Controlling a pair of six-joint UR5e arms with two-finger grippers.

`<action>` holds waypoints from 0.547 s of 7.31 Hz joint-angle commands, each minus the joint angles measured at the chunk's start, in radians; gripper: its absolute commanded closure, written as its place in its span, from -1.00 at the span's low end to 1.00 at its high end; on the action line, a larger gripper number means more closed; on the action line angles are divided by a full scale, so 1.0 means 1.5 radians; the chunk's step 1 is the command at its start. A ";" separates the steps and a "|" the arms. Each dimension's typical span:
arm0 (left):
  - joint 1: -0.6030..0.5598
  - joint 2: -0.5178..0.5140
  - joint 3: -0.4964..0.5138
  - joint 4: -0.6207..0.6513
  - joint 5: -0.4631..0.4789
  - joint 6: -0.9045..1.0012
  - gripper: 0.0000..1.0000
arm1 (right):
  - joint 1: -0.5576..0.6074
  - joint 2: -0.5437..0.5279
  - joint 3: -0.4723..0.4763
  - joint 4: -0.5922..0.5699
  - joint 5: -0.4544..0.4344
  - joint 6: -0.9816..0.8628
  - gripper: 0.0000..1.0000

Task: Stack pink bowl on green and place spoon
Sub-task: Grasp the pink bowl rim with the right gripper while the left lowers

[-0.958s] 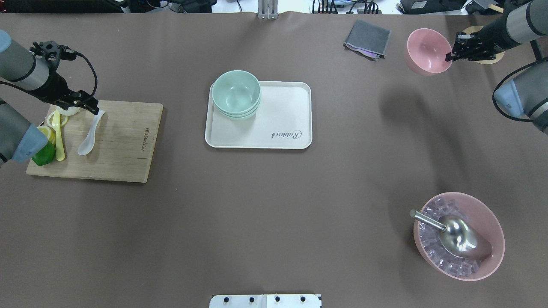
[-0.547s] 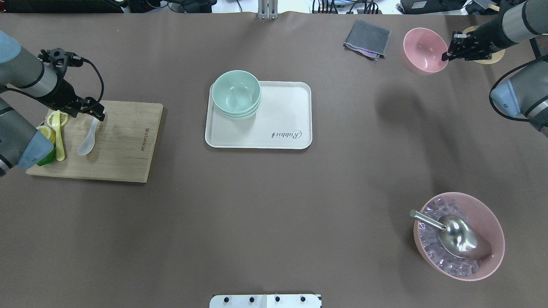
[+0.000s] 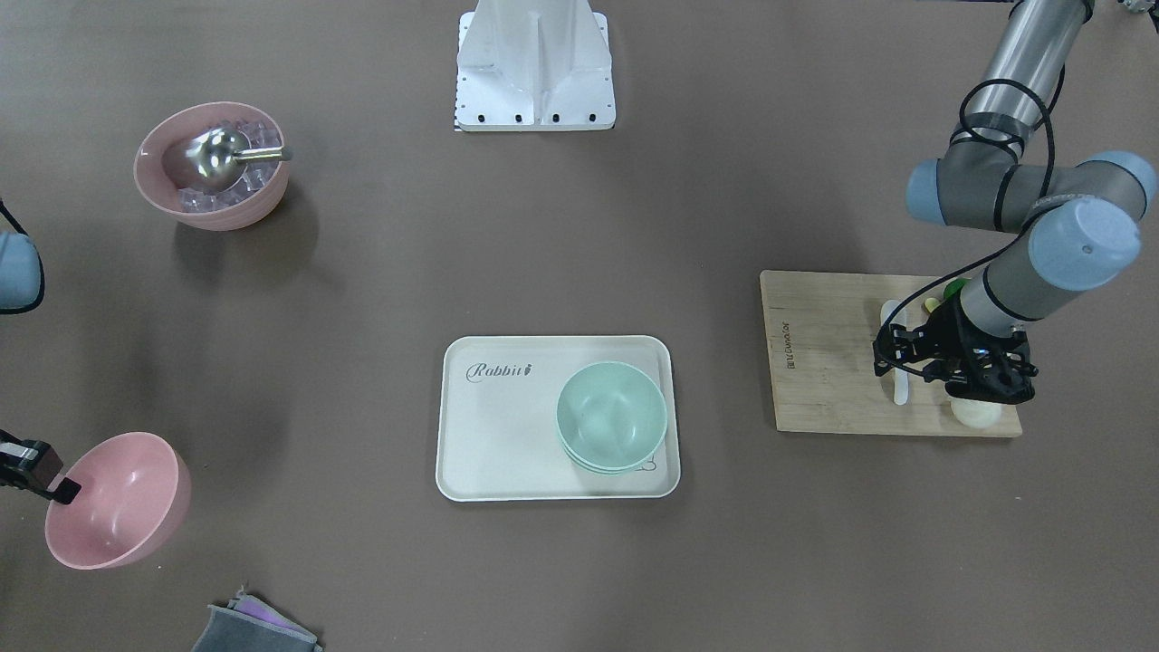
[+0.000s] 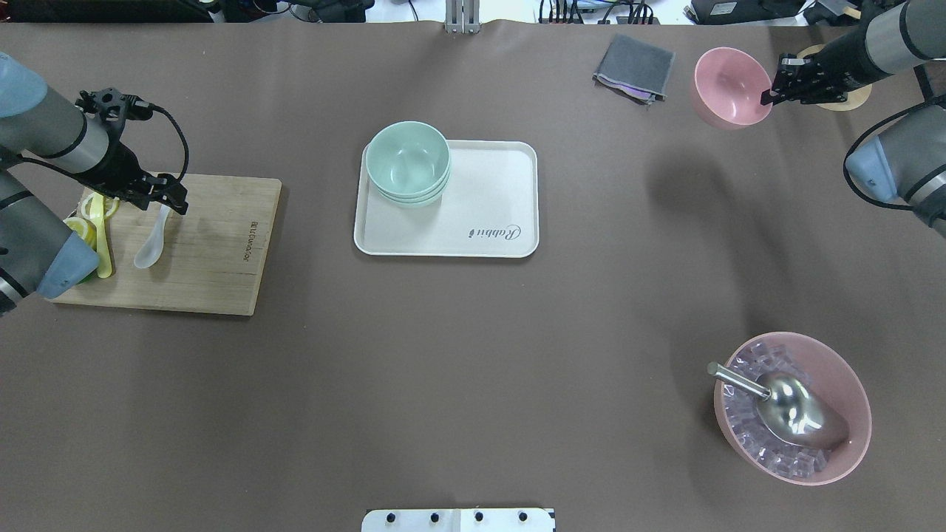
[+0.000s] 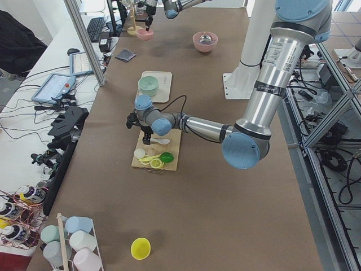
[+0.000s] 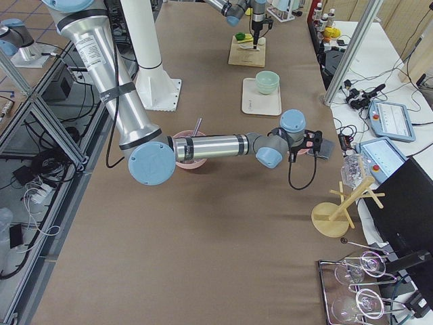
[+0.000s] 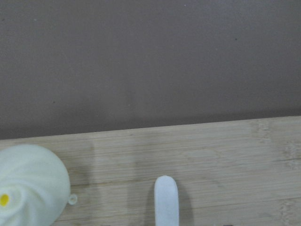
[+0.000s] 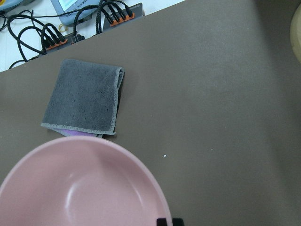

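The pink bowl (image 4: 730,87) hangs tilted above the table at the far right, and my right gripper (image 4: 768,96) is shut on its rim. It also shows in the front view (image 3: 116,512) and the right wrist view (image 8: 80,188). Stacked green bowls (image 4: 407,159) sit in the far left corner of the white tray (image 4: 488,222). A white spoon (image 4: 151,240) lies on the wooden cutting board (image 4: 214,251). My left gripper (image 4: 174,201) is open, low over the spoon's handle end (image 7: 166,200).
On the board's left edge lie lemon slices (image 4: 94,207), a yellow spoon (image 4: 101,247) and a white juicer (image 7: 28,193). A grey cloth (image 4: 635,66) lies beside the pink bowl. A large pink bowl of ice (image 4: 835,443) with a metal scoop (image 4: 787,410) stands near right.
My left gripper has moved right along the board's far edge, onto the spoon's handle end. My right gripper has held the pink bowl almost still.
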 commanded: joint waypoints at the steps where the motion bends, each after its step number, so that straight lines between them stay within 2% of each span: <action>1: 0.011 0.001 0.000 0.000 0.001 -0.001 -0.20 | -0.001 0.000 0.000 0.000 0.000 0.000 1.00; 2: 0.011 0.002 0.000 -0.001 0.002 0.002 -0.03 | -0.003 0.000 0.001 0.000 0.000 0.000 1.00; 4: 0.011 0.006 -0.006 0.000 0.001 0.006 0.59 | -0.006 0.000 0.001 0.000 0.000 0.000 1.00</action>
